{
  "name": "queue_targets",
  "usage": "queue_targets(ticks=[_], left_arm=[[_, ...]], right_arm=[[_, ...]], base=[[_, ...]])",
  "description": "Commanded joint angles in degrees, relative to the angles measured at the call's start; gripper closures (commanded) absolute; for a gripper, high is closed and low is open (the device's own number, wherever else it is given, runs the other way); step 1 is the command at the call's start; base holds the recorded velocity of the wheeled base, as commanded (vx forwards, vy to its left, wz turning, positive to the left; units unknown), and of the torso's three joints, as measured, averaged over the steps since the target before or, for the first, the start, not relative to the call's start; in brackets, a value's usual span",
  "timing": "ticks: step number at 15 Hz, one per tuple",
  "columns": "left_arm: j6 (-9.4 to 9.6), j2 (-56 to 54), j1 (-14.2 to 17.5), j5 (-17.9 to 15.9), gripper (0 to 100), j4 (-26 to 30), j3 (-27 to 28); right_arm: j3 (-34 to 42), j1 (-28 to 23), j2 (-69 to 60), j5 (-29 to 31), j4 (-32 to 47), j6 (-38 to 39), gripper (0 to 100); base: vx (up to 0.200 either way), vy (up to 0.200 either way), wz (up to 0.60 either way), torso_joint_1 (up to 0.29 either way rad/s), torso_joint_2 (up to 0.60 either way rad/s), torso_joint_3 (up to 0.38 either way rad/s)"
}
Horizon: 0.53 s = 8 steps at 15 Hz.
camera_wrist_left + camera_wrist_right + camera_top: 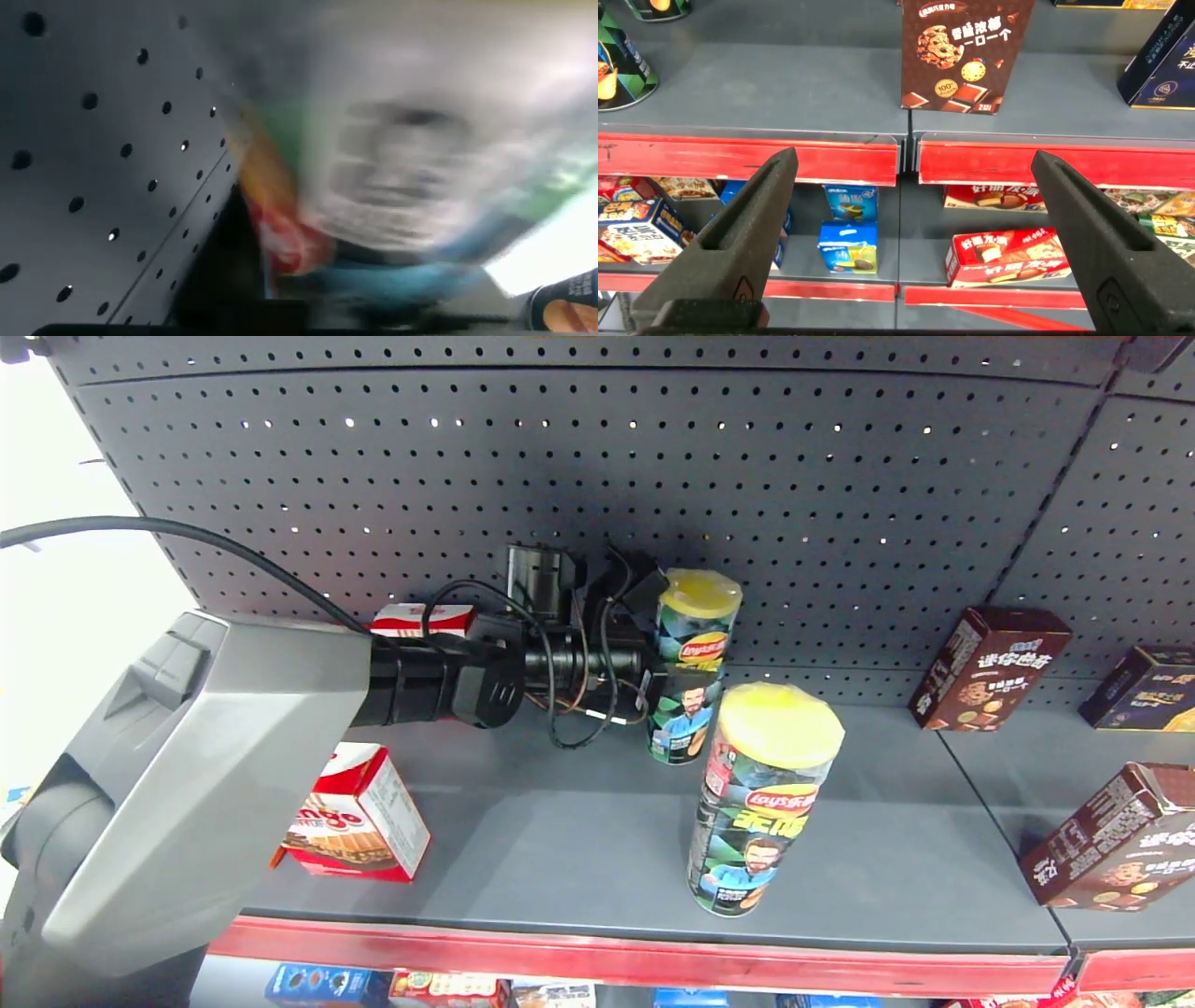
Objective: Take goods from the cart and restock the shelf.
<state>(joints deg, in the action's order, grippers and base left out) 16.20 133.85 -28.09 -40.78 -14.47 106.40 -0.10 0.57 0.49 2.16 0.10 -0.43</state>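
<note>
Restocking under way: my left gripper (646, 644) sits against the rear chip can (693, 644). The can stands upright near the back edge of the shelf (560, 845), just in front of the pegboard (597, 467). I cannot tell whether the gripper is clamped on the can or only beside it.

A front chip can (761, 803) stands upright nearer the shelf's red front edge, close to the rear one but apart from it. A red-and-white box (359, 817) stands at the front left corner. A second red-and-white box (425, 619) lies at the back edge, partly hidden by my left arm.

Toward the right end, a rear cookie box (985, 667) leans near the pegboard, with a dark box (1144, 691) beyond it.

My right gripper (913, 159) hangs wide open in front of the red edge, holding nothing. It faces a front cookie box (966, 51) that stands at that edge. On the lower shelf (906, 289) are blue cartons (848, 247) and a red carton (1008, 257).
</note>
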Motion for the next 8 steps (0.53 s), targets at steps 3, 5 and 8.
queue_targets(ticks=[3,5,8], left_arm=[[0.59,-2.7,0.2,0.2,0,0.3,-3.8],[0.59,-6.3,0.3,0.2,0,0.8,-7.6],[0.85,-13.1,0.8,1.4,0,1.1,-14.5]], right_arm=[[0.0,0.0,0.1,0.0,0.0,0.0,0],[0.0,0.0,0.1,0.0,0.0,0.0,0],[0.0,0.0,0.1,0.0,0.0,0.0,0]], base=[[0.000,0.000,0.00,0.000,0.00,0.000],[0.000,0.000,0.00,0.000,0.00,0.000],[0.000,0.000,0.00,0.000,0.00,0.000]])
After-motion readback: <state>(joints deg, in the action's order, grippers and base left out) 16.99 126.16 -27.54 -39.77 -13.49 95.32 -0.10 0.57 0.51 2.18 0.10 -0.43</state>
